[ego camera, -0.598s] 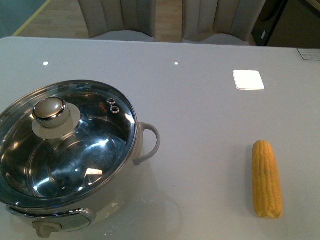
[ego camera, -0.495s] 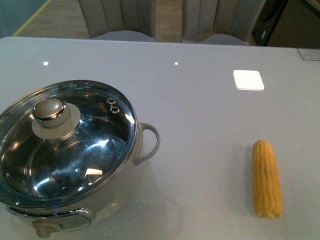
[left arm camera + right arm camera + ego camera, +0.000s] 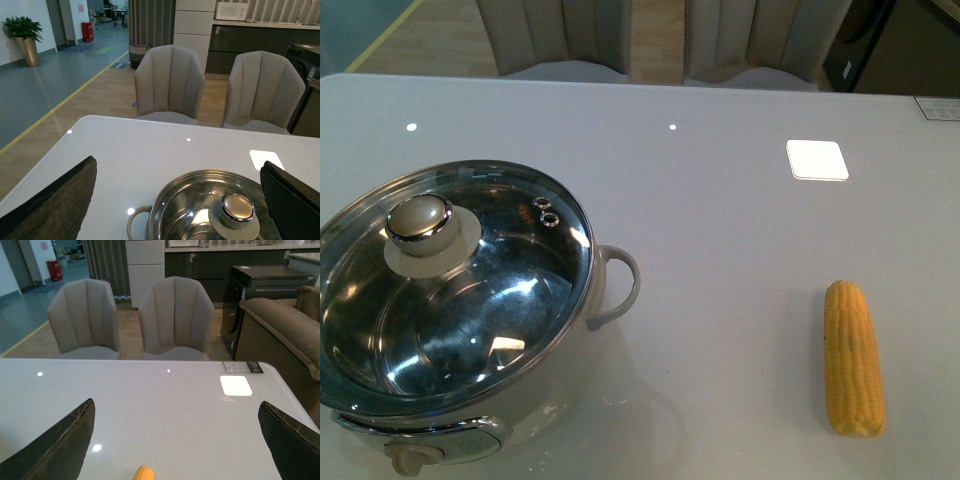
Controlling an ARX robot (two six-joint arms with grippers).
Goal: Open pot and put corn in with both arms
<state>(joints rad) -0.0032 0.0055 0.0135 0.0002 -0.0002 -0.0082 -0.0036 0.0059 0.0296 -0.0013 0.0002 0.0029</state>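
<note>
Pale grey table (image 3: 720,230) fills the front view, with two beige chairs (image 3: 555,35) behind its far edge. On the table's left stands the pot (image 3: 545,410), closed by a glass lid (image 3: 490,310) with a round knob (image 3: 420,220); one white loop handle points toward the middle of the table. The corn (image 3: 853,358) lies well apart on the right, its length running away from the camera. From the left wrist, the left end effector (image 3: 178,164) is spread wide and holds nothing. Its two dark fingers sit at opposite edges of the picture, with the lidded pot between them, further off. From the right wrist, the right end effector (image 3: 176,403) is likewise wide and empty above the table, and only the tip of the corn peeks in between its fingers.
</note>
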